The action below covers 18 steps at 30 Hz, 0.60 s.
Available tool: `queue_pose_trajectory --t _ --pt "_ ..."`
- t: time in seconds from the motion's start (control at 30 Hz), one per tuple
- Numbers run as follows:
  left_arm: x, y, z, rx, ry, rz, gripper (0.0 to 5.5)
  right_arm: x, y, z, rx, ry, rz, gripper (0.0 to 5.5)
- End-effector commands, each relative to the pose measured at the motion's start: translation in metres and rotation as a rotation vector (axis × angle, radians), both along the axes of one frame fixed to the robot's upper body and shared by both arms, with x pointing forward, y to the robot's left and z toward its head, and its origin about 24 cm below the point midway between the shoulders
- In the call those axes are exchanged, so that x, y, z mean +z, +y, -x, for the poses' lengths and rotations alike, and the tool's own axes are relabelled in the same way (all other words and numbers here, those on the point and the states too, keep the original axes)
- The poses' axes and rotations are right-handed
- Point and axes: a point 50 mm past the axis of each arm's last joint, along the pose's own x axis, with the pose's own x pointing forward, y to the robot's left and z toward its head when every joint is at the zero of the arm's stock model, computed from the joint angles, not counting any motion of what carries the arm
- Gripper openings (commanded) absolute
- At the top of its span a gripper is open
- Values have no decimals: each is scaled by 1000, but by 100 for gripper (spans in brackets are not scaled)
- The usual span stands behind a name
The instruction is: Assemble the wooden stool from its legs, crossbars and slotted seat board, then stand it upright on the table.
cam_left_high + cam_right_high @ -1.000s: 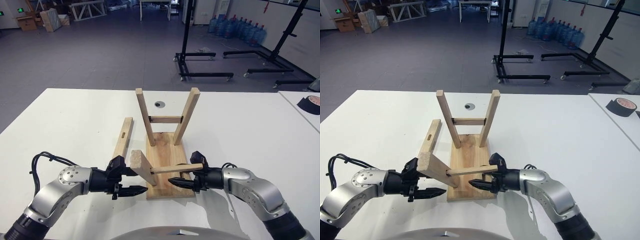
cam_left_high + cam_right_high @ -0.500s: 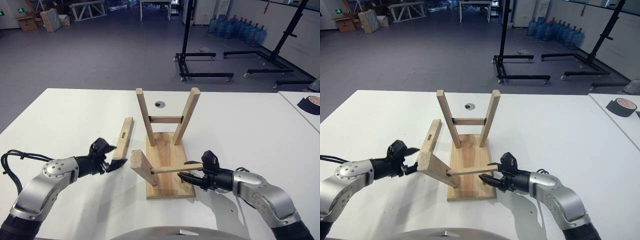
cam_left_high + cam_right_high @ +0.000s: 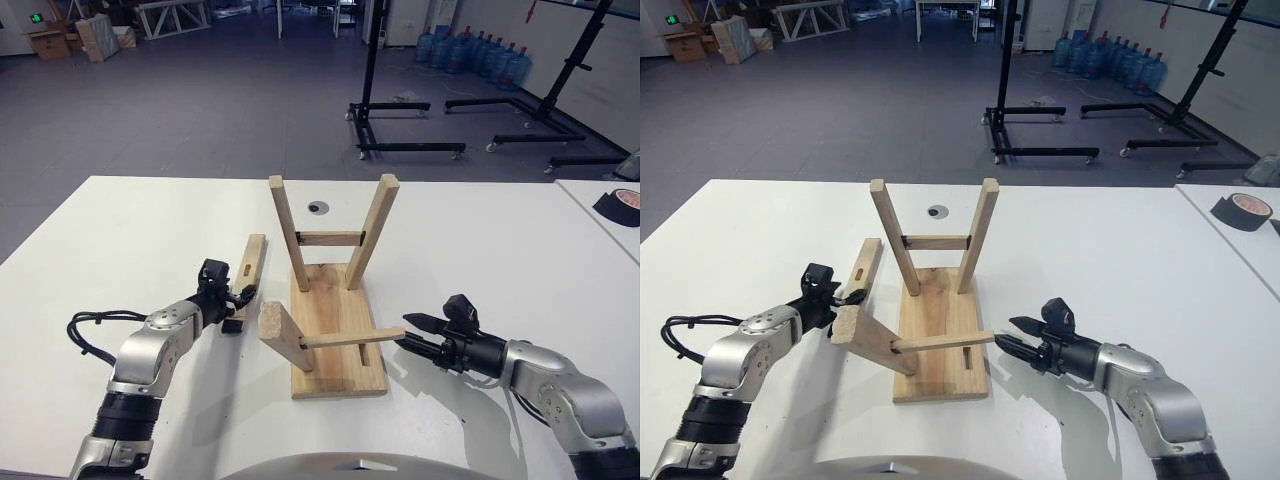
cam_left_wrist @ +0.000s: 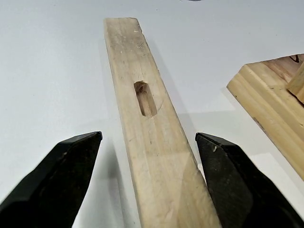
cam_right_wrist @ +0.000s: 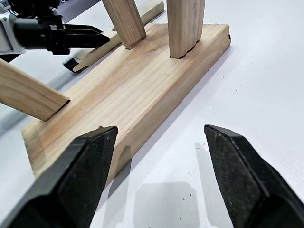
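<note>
legs (image 3: 289,233) 4 | crossbars (image 3: 331,239) 2 | seat board (image 3: 332,300) 1 | tape roll (image 3: 618,205) 1

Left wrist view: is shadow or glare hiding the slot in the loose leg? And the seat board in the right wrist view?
Left wrist view: no glare; the slot in the loose leg reads plainly, soft shadow only on the table beside it. Right wrist view: seat board top evenly lit, soft shadows on the table along its edge.

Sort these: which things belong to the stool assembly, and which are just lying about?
Job: seat board; two upright legs joined by the far crossbar; leaning leg with the near crossbar; loose leg lying flat between the open fingers of the left gripper.

Lying about: tape roll at the right; black stands and water bottles on the floor.
</note>
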Motion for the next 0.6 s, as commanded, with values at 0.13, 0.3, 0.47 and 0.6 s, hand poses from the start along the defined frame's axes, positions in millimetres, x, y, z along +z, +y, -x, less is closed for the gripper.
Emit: queue_pose_trajectory --t 0.13,0.3,0.47,0.6 --pt "4 6 -10 105 -54 -27 362 -5 8 3 8 -9 9 335" --pt "0 -6 -6 66 -40 -15 362 -5 10 2 4 -13 12 335" --pt "0 -9 -8 70 -20 3 362 -10 14 4 10 -12 27 335" --pt "-17 -11 3 55 105 29 362 -11 17 7 30 -13 41 335"
